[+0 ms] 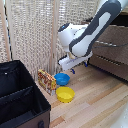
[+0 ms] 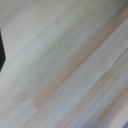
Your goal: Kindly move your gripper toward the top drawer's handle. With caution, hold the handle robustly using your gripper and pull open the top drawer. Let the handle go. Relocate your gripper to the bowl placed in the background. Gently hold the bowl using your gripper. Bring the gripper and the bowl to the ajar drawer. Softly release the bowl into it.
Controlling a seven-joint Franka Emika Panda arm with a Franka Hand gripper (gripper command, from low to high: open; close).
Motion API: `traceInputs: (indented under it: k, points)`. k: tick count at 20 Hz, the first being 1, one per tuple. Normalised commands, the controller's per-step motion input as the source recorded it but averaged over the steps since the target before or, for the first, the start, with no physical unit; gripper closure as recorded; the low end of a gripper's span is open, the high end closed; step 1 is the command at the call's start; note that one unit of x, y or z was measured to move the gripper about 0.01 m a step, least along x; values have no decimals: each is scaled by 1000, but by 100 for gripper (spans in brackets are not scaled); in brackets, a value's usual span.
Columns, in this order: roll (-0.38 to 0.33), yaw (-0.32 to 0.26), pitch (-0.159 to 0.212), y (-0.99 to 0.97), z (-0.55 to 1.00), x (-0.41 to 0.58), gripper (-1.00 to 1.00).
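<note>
Reaching down from upper right, arm (image 1: 92, 30) hangs claw (image 1: 75, 68) above blue bowl (image 1: 62, 78); claw open.

The white robot arm (image 1: 92, 30) reached down from above, elbow bent, its gripper (image 1: 81, 66) low; its jaws were open.

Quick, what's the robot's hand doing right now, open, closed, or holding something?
White two-finger hand: open; it hangs above the floor with nothing visibly held.

I see glossy plastic on the bowl (image 1: 62, 78), smooth pale wood floor (image 1: 95, 100), matt dark wooden top drawer (image 1: 114, 37).
</note>
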Motion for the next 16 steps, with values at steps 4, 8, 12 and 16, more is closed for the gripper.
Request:
traceInputs:
  k: [4, 8, 12, 16]
  points:
    - [151, -145, -81, 0, -186, 601, -100]
    - [167, -140, -45, 0, -219, 679, -100]
    - [166, -143, -42, 0, -209, 674, -100]
    - [182, -173, -4, 0, -206, 659, -100]
